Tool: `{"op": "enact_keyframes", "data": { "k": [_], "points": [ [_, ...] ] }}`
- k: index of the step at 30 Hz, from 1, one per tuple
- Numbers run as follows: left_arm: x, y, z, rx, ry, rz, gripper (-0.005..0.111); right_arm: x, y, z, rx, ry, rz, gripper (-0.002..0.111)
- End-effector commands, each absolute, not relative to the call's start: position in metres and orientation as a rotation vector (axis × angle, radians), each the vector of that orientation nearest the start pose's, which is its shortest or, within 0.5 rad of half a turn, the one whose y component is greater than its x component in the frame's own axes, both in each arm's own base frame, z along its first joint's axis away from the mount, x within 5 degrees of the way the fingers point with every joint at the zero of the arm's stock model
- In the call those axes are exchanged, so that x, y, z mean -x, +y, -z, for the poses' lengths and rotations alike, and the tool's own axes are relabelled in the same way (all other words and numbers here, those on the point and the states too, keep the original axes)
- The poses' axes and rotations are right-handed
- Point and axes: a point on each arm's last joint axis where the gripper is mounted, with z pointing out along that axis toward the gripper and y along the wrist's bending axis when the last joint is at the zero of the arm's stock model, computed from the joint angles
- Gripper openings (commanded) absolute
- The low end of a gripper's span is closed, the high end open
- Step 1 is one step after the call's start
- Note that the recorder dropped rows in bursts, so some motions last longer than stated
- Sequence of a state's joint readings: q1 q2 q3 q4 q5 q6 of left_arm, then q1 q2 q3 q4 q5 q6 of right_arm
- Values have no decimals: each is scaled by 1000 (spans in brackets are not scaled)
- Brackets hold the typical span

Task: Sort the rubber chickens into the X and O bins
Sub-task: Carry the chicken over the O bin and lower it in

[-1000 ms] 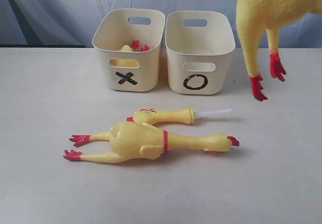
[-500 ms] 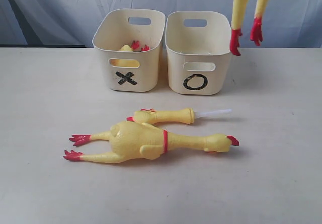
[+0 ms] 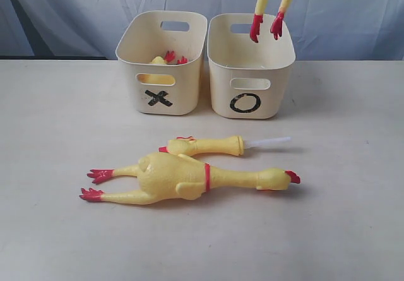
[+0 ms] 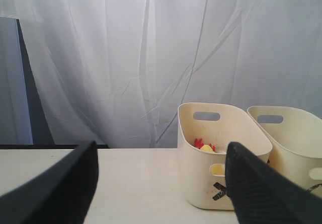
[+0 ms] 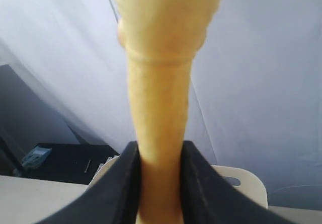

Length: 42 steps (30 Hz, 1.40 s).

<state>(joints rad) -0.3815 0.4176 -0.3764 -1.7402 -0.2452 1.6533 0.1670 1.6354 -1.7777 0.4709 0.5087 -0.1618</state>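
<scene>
A long yellow rubber chicken [image 5: 158,98] hangs in the air, and my right gripper [image 5: 160,151] is shut on its narrow part. In the exterior view only its legs and red feet [image 3: 265,25] show, dangling just over the O bin [image 3: 218,95]; the gripper is out of frame there. The X bin [image 3: 186,85] holds another chicken [image 3: 165,59]. On the table lie a large chicken [image 3: 173,179] and a small slim one [image 3: 208,146] with a whitish tube end. My left gripper [image 4: 162,156] stands open and empty, to the left of the X bin [image 4: 198,178].
The two bins stand side by side at the back of the pale table [image 3: 57,129], in front of a white curtain [image 3: 76,9]. The two loose chickens lie close together in front of the bins, the small one just behind the large one.
The held chicken has gone farther back and leftward: its feet were right of the O bin and now hang over the bin's opening. Nothing else has moved.
</scene>
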Motion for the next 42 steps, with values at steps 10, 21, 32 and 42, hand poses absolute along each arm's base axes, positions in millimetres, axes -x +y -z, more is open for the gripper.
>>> {"op": "enact_keyframes", "data": {
  "k": [10, 21, 32, 42],
  "points": [
    [-96, -17, -305, -51, 1569, 196, 67, -456, 82, -381, -92, 1775, -502, -1],
    [-95, -21, -306, -90, 1559, 236, 67, -493, 90, -336, -137, 1850, -554, -1],
    [-95, -21, -306, -92, 1559, 234, 67, -507, 94, -301, -123, 1932, -547, -1],
    [-95, -21, -306, -88, 1560, 231, 67, -512, 98, -275, -83, 2018, -551, -1]
  ]
}}
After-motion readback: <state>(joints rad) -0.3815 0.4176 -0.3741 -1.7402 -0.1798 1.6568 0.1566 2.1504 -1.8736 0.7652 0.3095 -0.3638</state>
